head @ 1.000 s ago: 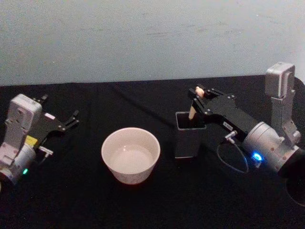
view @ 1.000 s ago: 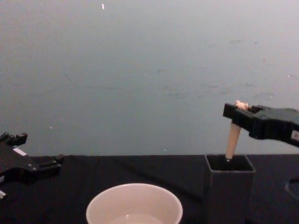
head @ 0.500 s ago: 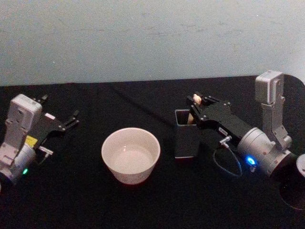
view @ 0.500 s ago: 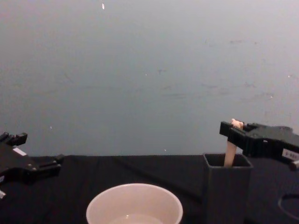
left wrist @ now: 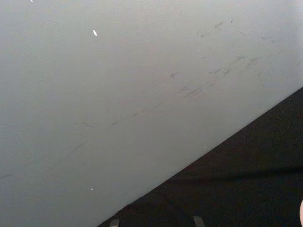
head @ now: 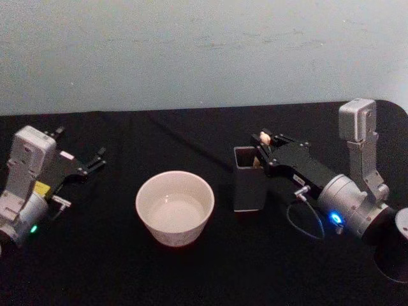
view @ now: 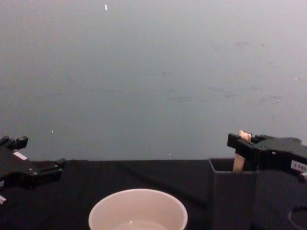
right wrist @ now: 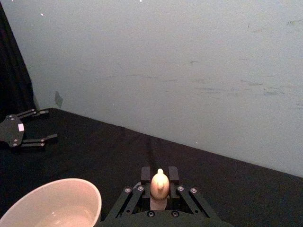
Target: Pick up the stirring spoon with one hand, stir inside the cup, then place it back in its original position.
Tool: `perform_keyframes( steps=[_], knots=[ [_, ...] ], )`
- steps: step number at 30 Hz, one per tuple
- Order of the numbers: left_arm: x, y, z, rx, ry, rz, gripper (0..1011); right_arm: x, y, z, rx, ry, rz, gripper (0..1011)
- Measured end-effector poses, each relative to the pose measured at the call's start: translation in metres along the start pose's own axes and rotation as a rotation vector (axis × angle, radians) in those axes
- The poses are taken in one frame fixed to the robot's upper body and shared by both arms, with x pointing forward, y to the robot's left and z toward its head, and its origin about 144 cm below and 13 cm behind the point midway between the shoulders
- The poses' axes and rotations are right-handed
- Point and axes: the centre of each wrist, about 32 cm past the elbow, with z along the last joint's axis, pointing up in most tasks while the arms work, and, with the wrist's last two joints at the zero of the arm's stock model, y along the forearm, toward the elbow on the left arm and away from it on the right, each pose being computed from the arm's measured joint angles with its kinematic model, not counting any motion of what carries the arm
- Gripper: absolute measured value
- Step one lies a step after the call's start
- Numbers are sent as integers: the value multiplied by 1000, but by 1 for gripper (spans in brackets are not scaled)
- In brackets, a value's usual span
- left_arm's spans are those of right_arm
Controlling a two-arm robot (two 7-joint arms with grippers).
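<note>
The stirring spoon (head: 257,157) stands in the dark grey square holder (head: 248,185), with just its beige handle and bear head (view: 243,135) above the rim. My right gripper (head: 262,141) is shut on the spoon's top, right over the holder; in the right wrist view the bear head (right wrist: 160,183) sits between the fingers. The wide cream cup (head: 174,206) stands left of the holder, also seen as the cup (view: 138,210) and the cup (right wrist: 49,203). My left gripper (head: 99,157) rests open at the far left, apart from everything.
Black cloth covers the table (head: 191,274), with a pale wall behind it. A cable loop (head: 306,220) hangs by the right wrist. The left gripper (right wrist: 28,127) shows far off in the right wrist view.
My right gripper has come down with the spoon, which has sunk deeper into the holder; less of the handle shows above the rim. The left arm has not moved.
</note>
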Motion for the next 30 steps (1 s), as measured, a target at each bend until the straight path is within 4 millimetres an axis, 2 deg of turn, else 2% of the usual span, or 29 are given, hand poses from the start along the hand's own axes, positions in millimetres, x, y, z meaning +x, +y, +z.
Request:
perform_keyframes(
  steps=[19,22,23,25,26,27,30],
  knots=[
    [0,0,0,0,0,0,1001,0,0,0,-6,-3,0,227],
    [0,0,0,0,0,0,1001,0,0,0,-5,-2,1,343],
    [0,0,0,0,0,0,1001,0,0,0,-5,-2,1,343],
    [0,0,0,0,0,0,1001,0,0,0,-5,-2,1,446],
    [0,0,0,0,0,0,1001,0,0,0,-5,-2,1,446],
    [0,0,0,0,0,0,1001,0,0,0,-5,-2,1,504],
    [0,0,0,0,0,0,1001,0,0,0,-4,-2,1,588]
  ],
)
